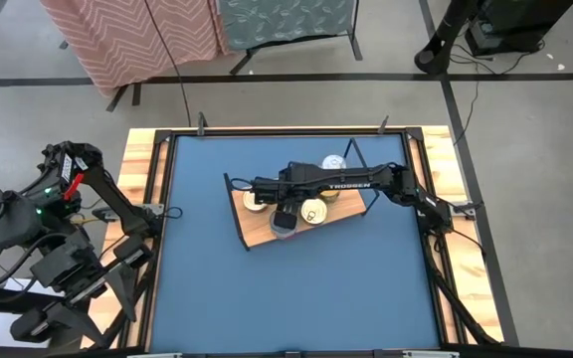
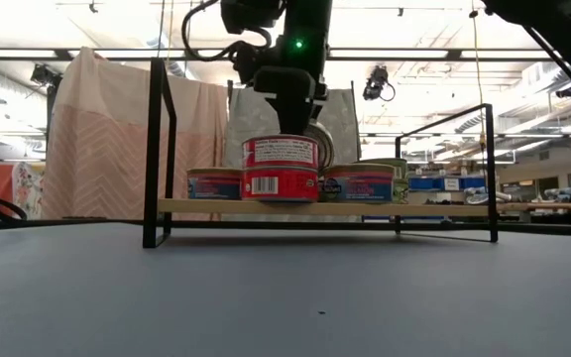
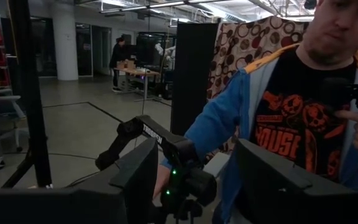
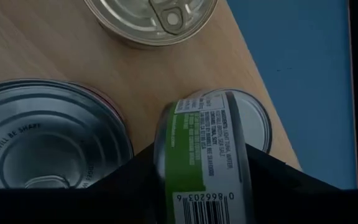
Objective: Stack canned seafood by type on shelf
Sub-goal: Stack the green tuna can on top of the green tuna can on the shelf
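The shelf, a light-wood board with black wire ends, sits slantwise mid-table. On it stand a gold-lidded can, a tall red-labelled, silver-lidded can or stack, and low cans to either side. My right gripper reaches down over the board, shut on a green-labelled can beside the red one. One silver can stands at the far side of the shelf. My left gripper is open, raised off the table's left side. My right gripper pinches the green-labelled can between its two fingers, one on each flat end; the silver end shows beside one finger. The fingers point steeply down. The can is turned on its edge, label wall up; whether its lower edge touches the board I cannot tell.
The blue table has a raised wooden rim. The shelf's black wire end frames rise at both ends. Beyond the table's left side, a person in a blue jacket stands close to my left arm.
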